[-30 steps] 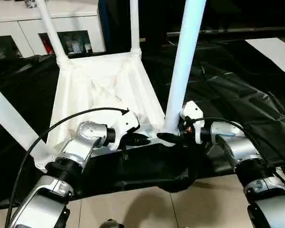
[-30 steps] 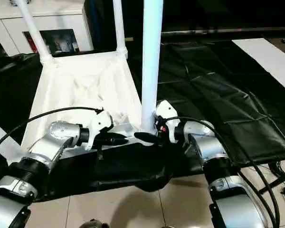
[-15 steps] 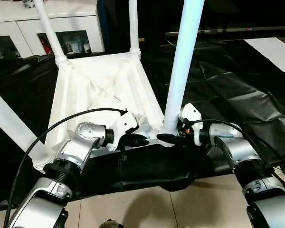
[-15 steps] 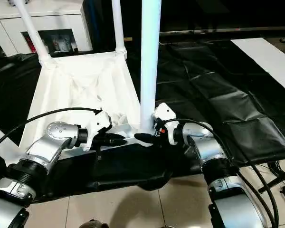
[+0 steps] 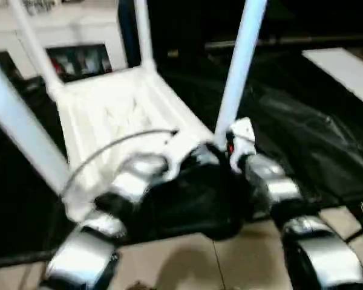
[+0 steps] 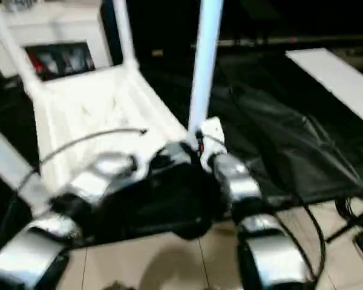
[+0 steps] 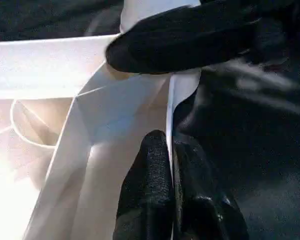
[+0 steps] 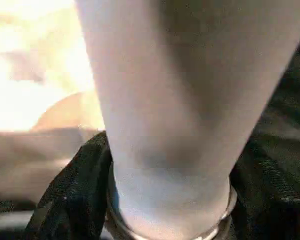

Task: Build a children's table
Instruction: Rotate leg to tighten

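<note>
White moulded plastic, the tabletop looks light, stiff and slippery, so the left gripper pinches its thin rim while the right gripper clasps the near leg at its base, the surest holds.

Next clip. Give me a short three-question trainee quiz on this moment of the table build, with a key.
1. True or false: the tabletop lies with its underside facing up and its legs pointing upward.
2. What is the left hand shut on? A) a leg B) the thin edge of the tabletop C) the black cloth
3. Fill in: the right hand has a finger on each side of the base of the near right ____.

Key:
1. True. Four legs rise from the corners in the head views.
2. B. In the left wrist view its two fingers pinch the white rim.
3. Leg. The right wrist view shows the tube between the black fingers, at its socket.
</note>
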